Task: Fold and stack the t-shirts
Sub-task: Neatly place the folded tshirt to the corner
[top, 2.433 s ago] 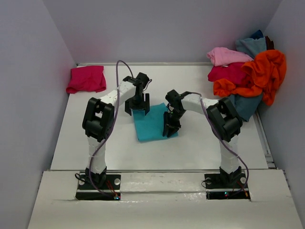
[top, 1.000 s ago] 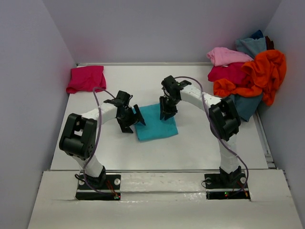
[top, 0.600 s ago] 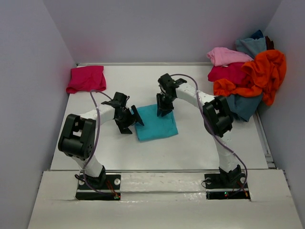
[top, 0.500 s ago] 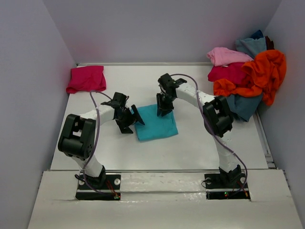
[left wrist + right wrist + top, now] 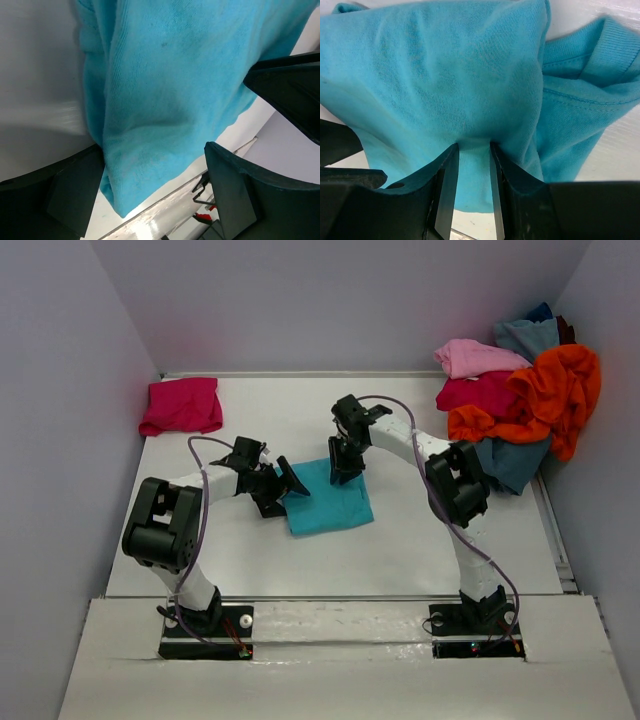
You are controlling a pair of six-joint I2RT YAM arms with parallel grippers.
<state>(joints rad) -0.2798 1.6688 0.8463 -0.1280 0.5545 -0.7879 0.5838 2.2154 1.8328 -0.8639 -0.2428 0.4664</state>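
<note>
Right jaws pinch the turquoise t-shirt [image 5: 330, 505]; left jaws gape.

- The right tool [image 5: 474, 146] sat at the bottom of the view, with its two dark fingers [image 5: 445, 185] nearly together.
- A ridge of the turquoise t-shirt [image 5: 445, 75] was pinched in the narrow gap between them, and the cloth puckered toward the tips.
- Beyond the tool the shirt spread smooth, and to the tool's right lay a bunched fold with a ribbed edge.
- White table [image 5: 620, 155] showed right of the cloth.
</note>
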